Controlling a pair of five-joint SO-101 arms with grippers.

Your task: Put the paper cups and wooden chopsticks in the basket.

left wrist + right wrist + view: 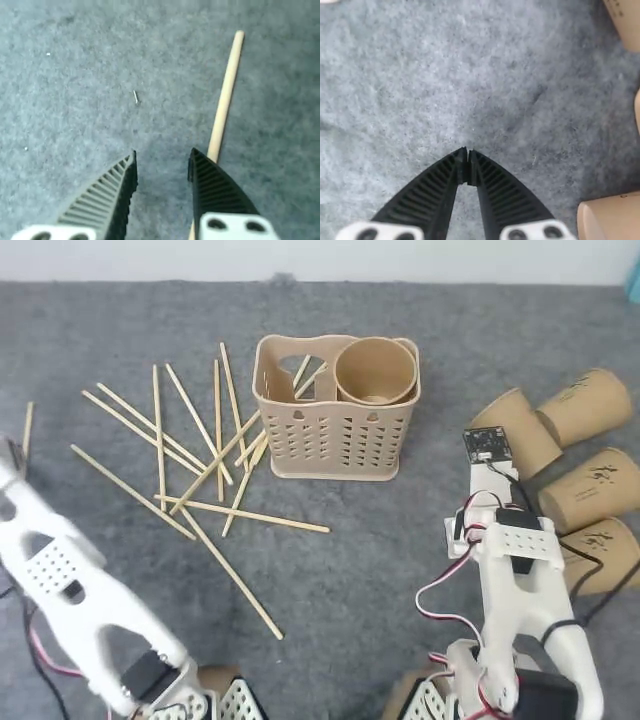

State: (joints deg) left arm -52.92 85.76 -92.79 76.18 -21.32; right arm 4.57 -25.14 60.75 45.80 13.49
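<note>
A beige basket stands on the grey carpet with one paper cup and a couple of chopsticks inside. Several wooden chopsticks lie scattered beside it. One chopstick lies apart at the far left. My left gripper is open just above the carpet, and this chopstick runs along the outside of one finger, not between the two. Several paper cups lie on their sides at the right. My right gripper is shut on nothing over bare carpet, with cups close beside it.
The right arm stands between the basket and the lying cups. A small speck of debris lies on the carpet ahead of the left gripper. Open carpet lies in front of the basket.
</note>
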